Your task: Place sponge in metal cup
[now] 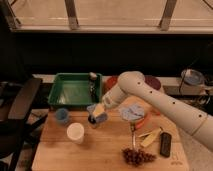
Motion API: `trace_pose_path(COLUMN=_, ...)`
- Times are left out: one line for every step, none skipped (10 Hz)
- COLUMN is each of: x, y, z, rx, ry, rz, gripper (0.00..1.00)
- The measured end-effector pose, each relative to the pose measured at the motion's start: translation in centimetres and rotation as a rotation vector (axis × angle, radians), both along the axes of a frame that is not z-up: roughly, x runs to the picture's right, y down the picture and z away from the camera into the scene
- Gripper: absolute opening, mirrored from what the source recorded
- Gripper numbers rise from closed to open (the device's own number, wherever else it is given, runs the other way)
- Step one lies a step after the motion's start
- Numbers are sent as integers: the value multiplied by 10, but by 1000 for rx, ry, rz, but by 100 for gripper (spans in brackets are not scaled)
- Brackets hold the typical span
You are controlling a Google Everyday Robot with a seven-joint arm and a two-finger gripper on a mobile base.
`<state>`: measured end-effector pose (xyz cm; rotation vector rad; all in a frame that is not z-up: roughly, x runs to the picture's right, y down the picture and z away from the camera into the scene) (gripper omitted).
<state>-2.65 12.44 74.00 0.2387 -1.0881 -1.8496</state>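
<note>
My gripper [99, 111] is at the middle of the wooden table and is opening and empty. Its fingers are right over the mouth of the metal cup [93, 120]. The small shiny cup stands in front of the green tray and is mostly covered by the gripper. I cannot tell whether the gripper touches the cup's rim. The white arm [150, 97] reaches in from the right.
A green tray [75, 90] lies behind the cup. A blue cup [62, 116] and a white cup [75, 133] stand to the left. A grey-blue cloth [132, 111], grapes [137, 156], a yellow item [150, 137] and a black item [165, 144] lie to the right. A chair [20, 110] stands off the left edge.
</note>
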Motion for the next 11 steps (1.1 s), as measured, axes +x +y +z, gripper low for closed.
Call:
trace_pose_path(x=-5, y=2, z=1, rx=3, ry=-13, rz=-5, gripper=36)
trace_pose_path(x=-8, y=4, z=2, rx=6, ry=-20, rz=-10, gripper=44)
trace_pose_path(x=-12, y=6, z=4, rx=9, ry=-27, rz=-17, gripper=55)
trace_pose_path(x=-16, y=8, z=7, rx=12, ry=-30, rz=-20, gripper=67)
trace_pose_path(x=-18, y=11, z=10, rx=15, ry=-27, rz=-23, gripper=75)
trace_pose_path(x=-19, y=13, z=13, rx=17, ry=-21, rz=-27, gripper=79)
trace_pose_path(x=-21, y=15, z=17, rx=19, ry=-12, rz=-31, gripper=80)
trace_pose_path(x=-22, y=17, z=20, rx=21, ry=-4, rz=-32, gripper=80)
trace_pose_path(x=-20, y=18, z=24, rx=23, ry=10, rz=-31, gripper=80)
trace_pose_path(x=-18, y=18, z=26, rx=26, ry=22, rz=-29, gripper=80)
trace_pose_path(x=-16, y=18, z=27, rx=30, ry=32, rz=-29, gripper=80)
